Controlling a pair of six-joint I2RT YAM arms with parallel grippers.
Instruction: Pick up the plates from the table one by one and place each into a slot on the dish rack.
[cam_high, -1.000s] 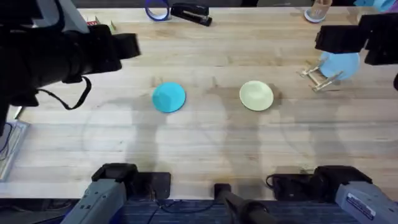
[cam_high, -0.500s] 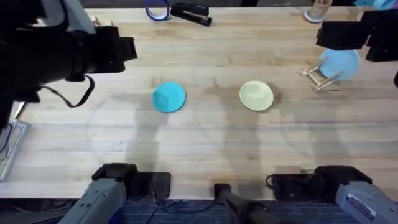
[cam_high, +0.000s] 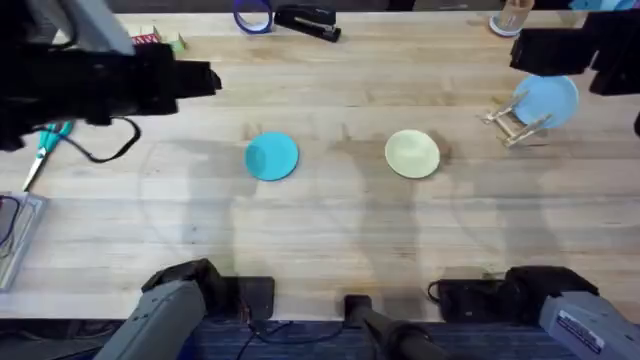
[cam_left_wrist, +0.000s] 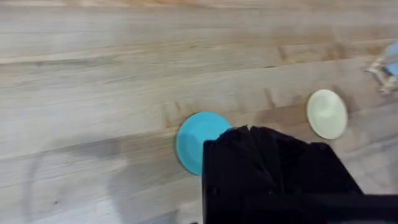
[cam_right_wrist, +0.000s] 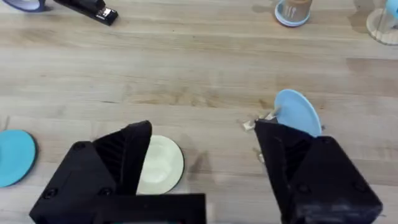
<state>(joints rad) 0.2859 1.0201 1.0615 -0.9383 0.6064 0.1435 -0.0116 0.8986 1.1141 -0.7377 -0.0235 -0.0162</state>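
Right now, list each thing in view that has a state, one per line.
Teal plate: flat on the table, untouched.
Yellow-green plate: flat on the table, untouched.
Light blue plate: standing on edge in the rack.
Right gripper: open, empty.
Left gripper: above the table; fingers unclear.

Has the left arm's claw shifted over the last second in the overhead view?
Yes. The left claw has moved slightly toward the table's middle, judged against the flat round teal-blue plastic plate, which has stayed put.
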